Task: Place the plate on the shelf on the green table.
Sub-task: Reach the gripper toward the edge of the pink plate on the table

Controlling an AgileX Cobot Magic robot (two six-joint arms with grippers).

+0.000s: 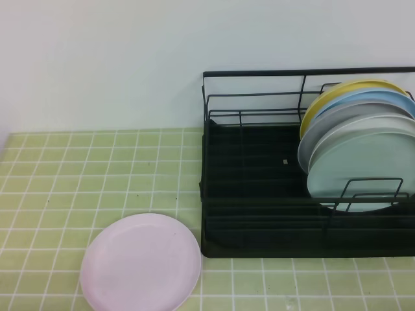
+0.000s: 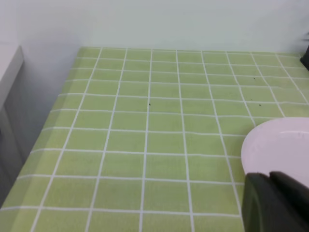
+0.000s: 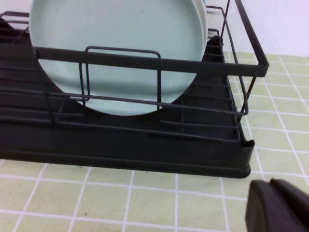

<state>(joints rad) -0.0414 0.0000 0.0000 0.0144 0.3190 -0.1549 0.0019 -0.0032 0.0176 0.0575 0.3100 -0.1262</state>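
- Exterior high view: the plate (image 1: 141,262) lies flat on the green table (image 1: 65,175), just beside the shelf (image 1: 259,214); no gripper visible.
- Left wrist view: the left gripper (image 2: 276,203) is clenched and empty, the plate's near rim just ahead. It looks light, stiff, smooth; pinch the rim.
- Right wrist view: the right gripper (image 3: 279,207) is clenched, empty, the shelf ahead.

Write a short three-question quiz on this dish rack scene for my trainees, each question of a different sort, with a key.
1. True or false: the pink plate already stands in the black wire rack.
2. Multiple choice: which plate stands at the front of the row in the rack? A. the yellow plate B. the mint-green plate C. the grey plate
3. Fill the gap: the pink plate lies flat on the green tiled table, to the ____ of the rack in the exterior high view.

Key
1. False: it lies on the table, outside the rack.
2. B
3. left
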